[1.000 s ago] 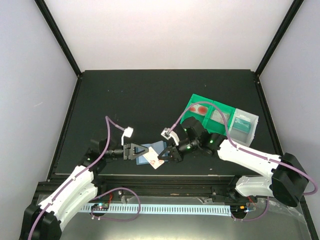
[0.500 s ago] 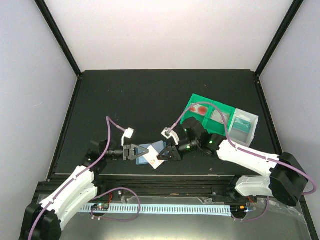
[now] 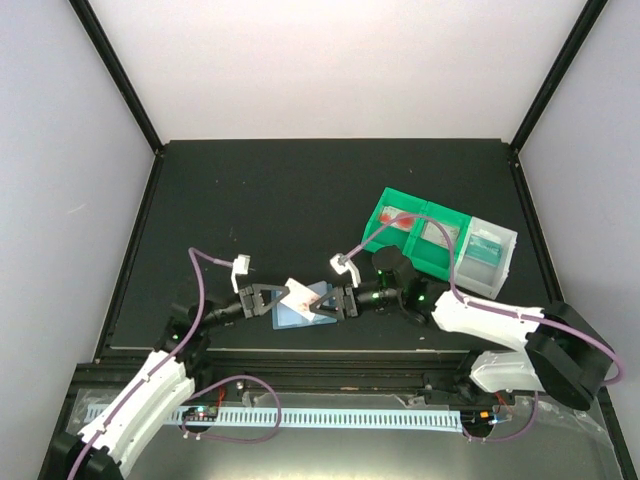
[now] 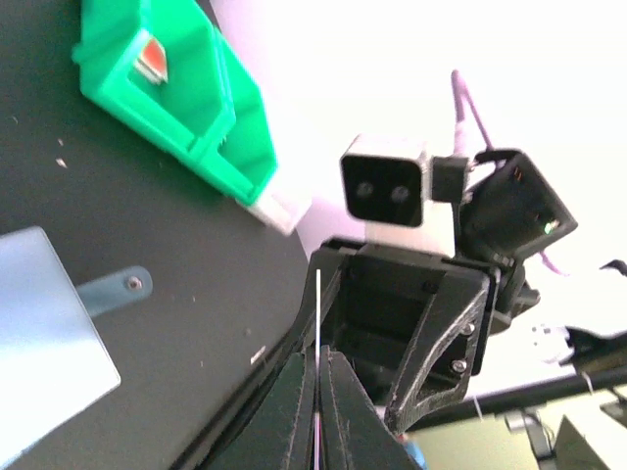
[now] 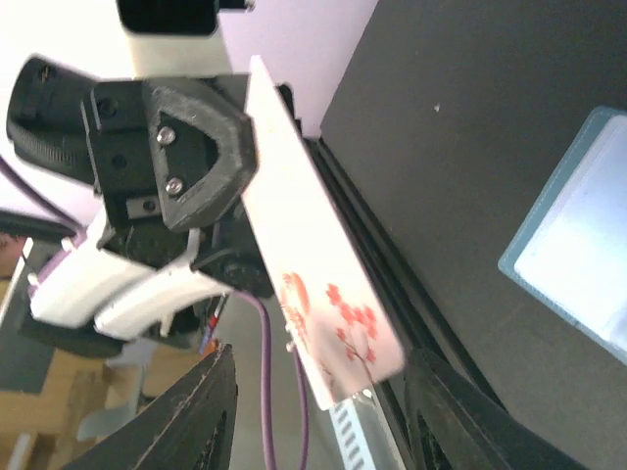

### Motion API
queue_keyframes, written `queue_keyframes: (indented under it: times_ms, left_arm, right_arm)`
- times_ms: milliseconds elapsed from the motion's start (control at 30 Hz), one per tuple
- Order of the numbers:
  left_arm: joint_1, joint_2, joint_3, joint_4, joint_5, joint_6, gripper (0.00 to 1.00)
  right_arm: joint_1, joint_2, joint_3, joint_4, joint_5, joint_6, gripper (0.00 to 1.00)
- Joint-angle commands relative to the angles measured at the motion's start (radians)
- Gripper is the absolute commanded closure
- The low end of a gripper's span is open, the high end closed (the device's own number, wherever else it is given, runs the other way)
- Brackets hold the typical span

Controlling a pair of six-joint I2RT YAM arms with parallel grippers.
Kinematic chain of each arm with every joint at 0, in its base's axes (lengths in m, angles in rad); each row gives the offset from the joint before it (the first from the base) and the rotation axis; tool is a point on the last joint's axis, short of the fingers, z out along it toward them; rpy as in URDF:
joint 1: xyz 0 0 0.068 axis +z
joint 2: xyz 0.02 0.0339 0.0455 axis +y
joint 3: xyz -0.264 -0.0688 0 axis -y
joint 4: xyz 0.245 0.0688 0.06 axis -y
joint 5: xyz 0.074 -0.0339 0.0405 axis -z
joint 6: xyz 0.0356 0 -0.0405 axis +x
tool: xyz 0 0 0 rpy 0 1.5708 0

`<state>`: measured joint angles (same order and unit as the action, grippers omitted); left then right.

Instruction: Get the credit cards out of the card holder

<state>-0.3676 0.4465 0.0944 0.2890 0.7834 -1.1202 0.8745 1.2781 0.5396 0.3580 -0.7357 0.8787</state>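
My left gripper [image 3: 282, 299] is shut on the edge of a whitish-pink credit card [image 3: 300, 296] with red blossom print and holds it above the table. In the left wrist view that card [image 4: 318, 304] shows edge-on as a thin white line between the pressed fingers [image 4: 294, 401]. My right gripper [image 3: 323, 303] faces it, open; its fingers [image 5: 211, 411] stand on either side of the card's free end [image 5: 323, 294] without touching it. The light blue card holder [image 3: 292, 316] lies flat on the table under both grippers, and also shows as card holder [image 4: 39, 333] and card holder [image 5: 583, 245].
A green compartment bin [image 3: 405, 228] stands at the right, holding a red card [image 3: 402, 217]. A clear bin [image 3: 487, 252] next to it holds a teal card. The table's near edge and metal rail [image 3: 330, 350] run just below the grippers.
The right gripper has let go of the pink card and opened. The left gripper has shut on the card and now holds it up off the table, above the holder.
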Motion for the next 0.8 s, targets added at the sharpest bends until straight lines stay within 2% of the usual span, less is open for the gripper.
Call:
queue_keyframes:
  times_ms: [0, 100, 233, 333, 767]
  left_arm:
    - [0.006, -0.086, -0.010, 0.017, -0.188, -0.093, 0.99]
    - [0.006, -0.139, -0.021, -0.017, -0.241, -0.111, 0.98]
    - [0.005, -0.200, -0.047, -0.036, -0.295, -0.160, 0.99]
    - [0.006, -0.232, -0.050, -0.067, -0.321, -0.164, 0.98]
    - [0.006, -0.234, -0.057, -0.072, -0.359, -0.167, 0.98]
  right_arm:
    - [0.001, 0.063, -0.035, 0.323, 0.075, 0.242, 0.52]
    - [0.000, 0.115, -0.041, 0.416, 0.094, 0.312, 0.56]
    - [0.000, 0.167, -0.046, 0.539, 0.103, 0.381, 0.70]
    - [0.002, 0.192, -0.047, 0.597, 0.111, 0.414, 0.76]
    - [0.002, 0.238, -0.046, 0.683, 0.113, 0.461, 0.89]
